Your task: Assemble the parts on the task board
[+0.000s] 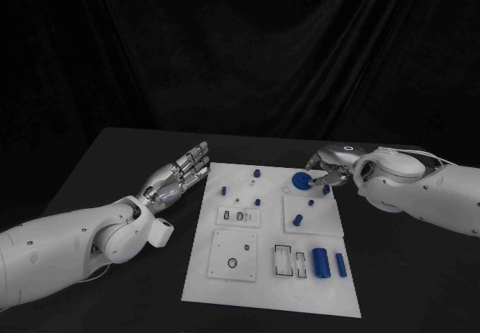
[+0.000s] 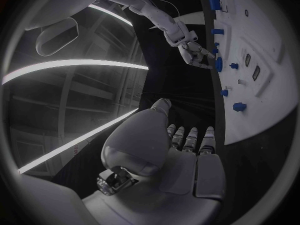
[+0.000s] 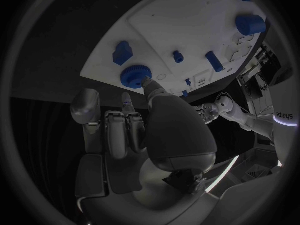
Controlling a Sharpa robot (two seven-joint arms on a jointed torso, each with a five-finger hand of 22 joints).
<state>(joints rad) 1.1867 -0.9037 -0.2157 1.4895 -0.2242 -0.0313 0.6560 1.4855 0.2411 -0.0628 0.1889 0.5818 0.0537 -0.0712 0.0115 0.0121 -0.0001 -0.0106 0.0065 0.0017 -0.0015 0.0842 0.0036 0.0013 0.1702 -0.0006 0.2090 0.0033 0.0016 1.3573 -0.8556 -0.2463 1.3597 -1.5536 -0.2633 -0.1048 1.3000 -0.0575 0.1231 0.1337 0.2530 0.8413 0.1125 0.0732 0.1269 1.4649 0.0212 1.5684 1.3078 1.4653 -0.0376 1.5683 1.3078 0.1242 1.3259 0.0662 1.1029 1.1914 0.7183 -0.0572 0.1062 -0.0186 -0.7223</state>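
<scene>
The white task board [image 1: 262, 291] lies in the middle of the black table. A round blue gear [image 1: 300, 181] sits near its far right corner. My right hand [image 1: 331, 172] hovers right beside the gear; in the right wrist view its thumb tip touches the rim of the gear [image 3: 135, 76] while the other fingers [image 3: 119, 127] bend towards it, holding nothing. My left hand [image 1: 178, 175] floats flat over the table just left of the board's far edge, fingers straight and apart. The left wrist view shows the left hand [image 2: 184, 145], the right hand [image 2: 195, 52] and the gear [image 2: 219, 64].
Two blue cylinders [image 1: 321, 261] [image 1: 341, 264] lie at the board's near right. Small blue pegs [image 1: 257, 173] [image 1: 298, 220] stand across its far half. A white square plate [image 1: 233, 254] and dark slots [image 1: 284, 259] occupy the near half. Bare table [image 1: 400, 277] surrounds the board.
</scene>
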